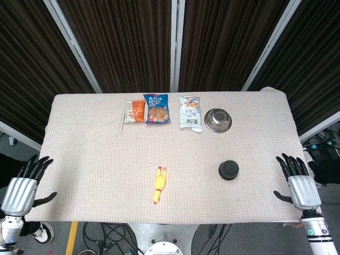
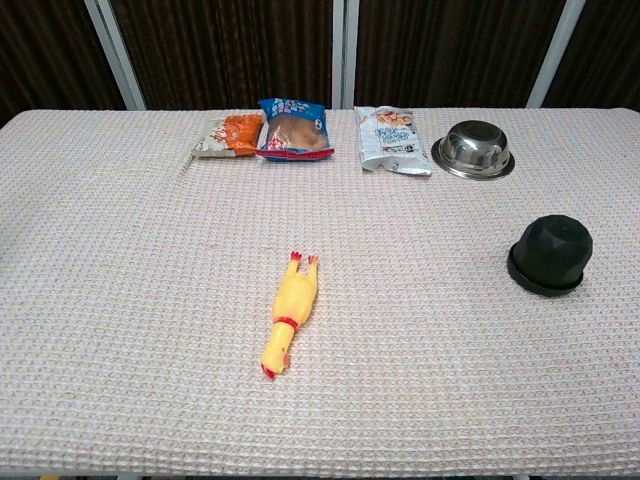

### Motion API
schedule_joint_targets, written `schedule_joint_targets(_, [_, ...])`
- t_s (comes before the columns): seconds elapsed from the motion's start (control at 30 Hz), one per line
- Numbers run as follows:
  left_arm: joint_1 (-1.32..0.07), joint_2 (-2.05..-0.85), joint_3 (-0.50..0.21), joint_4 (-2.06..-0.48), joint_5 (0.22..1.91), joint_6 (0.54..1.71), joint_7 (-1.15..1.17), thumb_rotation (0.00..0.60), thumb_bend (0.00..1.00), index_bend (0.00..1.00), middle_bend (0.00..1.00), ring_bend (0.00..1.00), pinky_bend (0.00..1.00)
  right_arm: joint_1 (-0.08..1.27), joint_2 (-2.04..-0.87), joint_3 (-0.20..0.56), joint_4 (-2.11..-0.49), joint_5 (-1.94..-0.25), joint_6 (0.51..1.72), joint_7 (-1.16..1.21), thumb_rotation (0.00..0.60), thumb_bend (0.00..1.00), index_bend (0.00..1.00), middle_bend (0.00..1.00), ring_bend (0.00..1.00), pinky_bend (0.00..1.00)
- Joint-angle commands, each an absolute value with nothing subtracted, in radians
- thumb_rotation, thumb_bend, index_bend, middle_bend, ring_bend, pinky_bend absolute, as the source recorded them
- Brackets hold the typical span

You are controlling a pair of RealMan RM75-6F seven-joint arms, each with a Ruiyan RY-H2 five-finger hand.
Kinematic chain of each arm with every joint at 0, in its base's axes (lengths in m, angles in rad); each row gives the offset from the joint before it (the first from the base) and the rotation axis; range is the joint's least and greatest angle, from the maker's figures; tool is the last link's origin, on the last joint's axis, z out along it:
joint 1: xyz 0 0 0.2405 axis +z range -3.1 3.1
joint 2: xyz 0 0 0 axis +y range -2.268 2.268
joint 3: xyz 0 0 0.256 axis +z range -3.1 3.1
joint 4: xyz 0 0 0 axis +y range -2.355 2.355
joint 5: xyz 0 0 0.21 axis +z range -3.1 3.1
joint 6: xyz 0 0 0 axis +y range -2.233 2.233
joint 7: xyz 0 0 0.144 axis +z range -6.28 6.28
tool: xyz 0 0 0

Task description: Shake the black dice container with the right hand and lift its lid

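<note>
The black dice container [image 1: 228, 170] stands upright on the table's right half, its domed lid on its base; the chest view shows the dice container [image 2: 550, 254] at the right too. My right hand [image 1: 299, 183] hovers at the table's right edge, fingers spread, holding nothing, a good way right of the container. Over at the left edge, my left hand [image 1: 24, 184] is also open and empty. The chest view shows neither hand.
A yellow rubber chicken [image 1: 159, 185] lies near the front centre. Along the back sit an orange snack bag [image 1: 135, 111], a blue snack bag [image 1: 157, 108], a white snack bag [image 1: 190, 112] and a steel bowl [image 1: 218, 120]. A woven cloth [image 1: 95, 159] covers the table.
</note>
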State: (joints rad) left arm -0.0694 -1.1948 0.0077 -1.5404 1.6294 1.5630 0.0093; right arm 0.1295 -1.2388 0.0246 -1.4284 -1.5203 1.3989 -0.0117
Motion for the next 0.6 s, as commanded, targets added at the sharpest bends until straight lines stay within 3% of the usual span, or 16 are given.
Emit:
schedule_joint_targets(0.03, [-0.07, -1.195, 0.008, -1.541, 1.63, 1.562, 0.009, 0.6, 0.09, 0.13, 0.11, 0.03, 0.17, 0.13, -1.239, 0.024, -1.428, -1.521, 1.399, -0.011, 0.6, 0.02, 0.0, 0.01, 0.0, 0.0])
schedule_joint_targets(0.33, [-0.074, -1.189, 0.004, -1.551, 1.629, 1.559, 0.012, 0.6, 0.09, 0.13, 0.11, 0.03, 0.17, 0.135, -1.244, 0.027, -1.425, -1.508, 1.38, 0.0, 0.6, 0.02, 0.0, 0.01, 0.0, 0.0])
schedule_joint_targets(0.6, [-0.073, -1.174, 0.01, -1.567, 1.633, 1.558, 0.017, 0.6, 0.09, 0.13, 0.11, 0.03, 0.17, 0.171, -1.266, 0.025, -1.415, -1.487, 1.292, 0.056, 0.6, 0.02, 0.0, 0.02, 0.0, 0.0])
